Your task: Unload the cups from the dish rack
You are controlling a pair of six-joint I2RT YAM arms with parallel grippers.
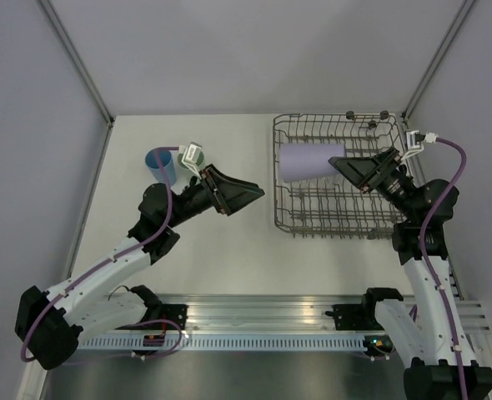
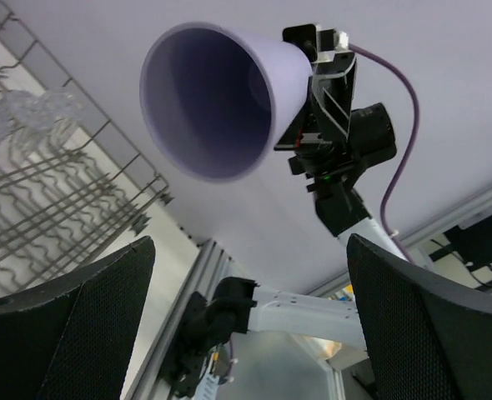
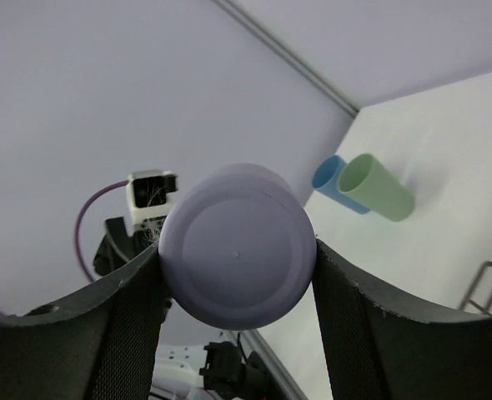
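Right gripper [image 1: 343, 165] is pinching the lilac cup [image 1: 311, 162] at its closed base. The cup is held sideways in the air above the rack [image 1: 284, 218], mouth pointing left. Left gripper [image 1: 242, 193] has its jaws spread wide and holds nothing. It faces the cup's mouth from the left, apart from it. The blue cup [image 3: 332, 177] and green cup [image 3: 378, 187] are out on the table, far left, just beside each other. There's something clear in the rack [image 2: 25, 112], too blurred to tell what.

Looks to me like a handover setup.

Risks as I see them:
- The grip is on the base only and the cup tapers, so it can pivot or slide out and drop onto the tines.
- If the right jaws let go before the left ones close, the cup falls to the table or the rack edge.
- If I drive the left fingers in off-centre, they push the rim and lever the cup loose.
- The wrists get close, so the arms may knock together.
- Setting it down far left could tip the blue or green cup.
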